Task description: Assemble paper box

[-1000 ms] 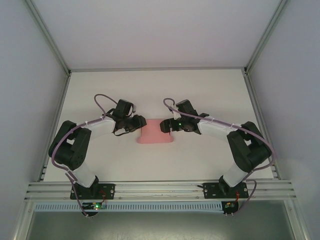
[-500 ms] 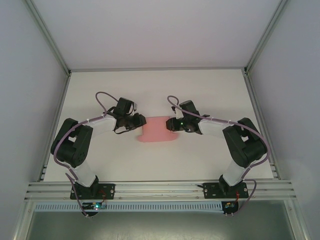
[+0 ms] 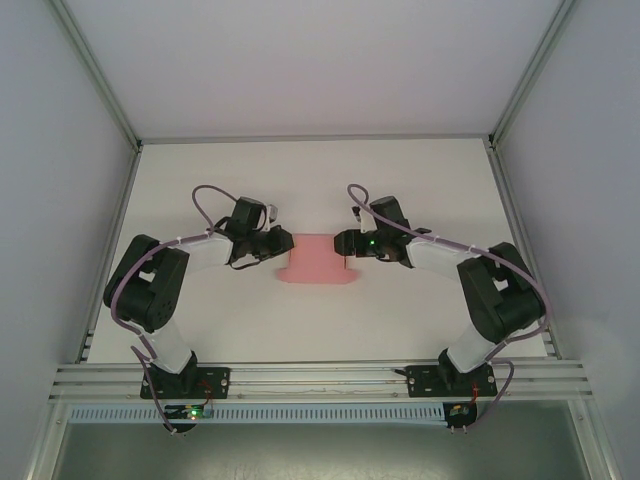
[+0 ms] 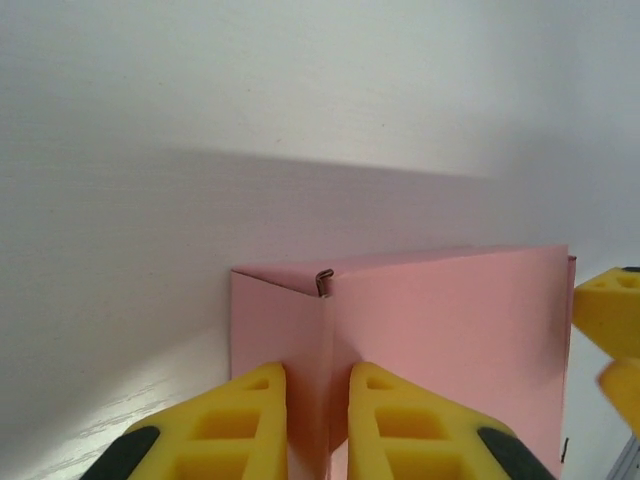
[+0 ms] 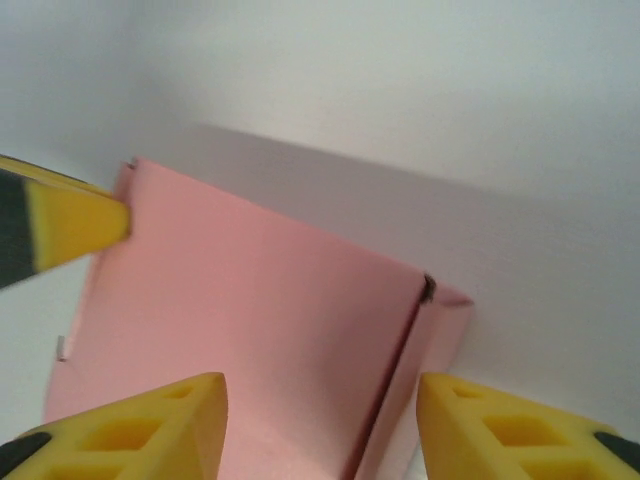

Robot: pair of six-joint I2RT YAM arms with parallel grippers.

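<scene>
Plain pink paper box (image 3: 315,262) on a white table (image 3: 300,185); yellow fingers (image 4: 235,430) marked with black.

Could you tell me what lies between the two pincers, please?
The paper box lies between the left pincer and the right pincer, as the top external view shows.

A matt white table (image 3: 300,180) has a ribbed aluminium rail (image 3: 320,378) along its near edge, and a slotted white cable duct (image 3: 320,412) lies just outside that rail. Grey wall panels (image 3: 50,200) flank the table's sides, with slim metal posts (image 3: 95,70) rising from its far corners.
</scene>
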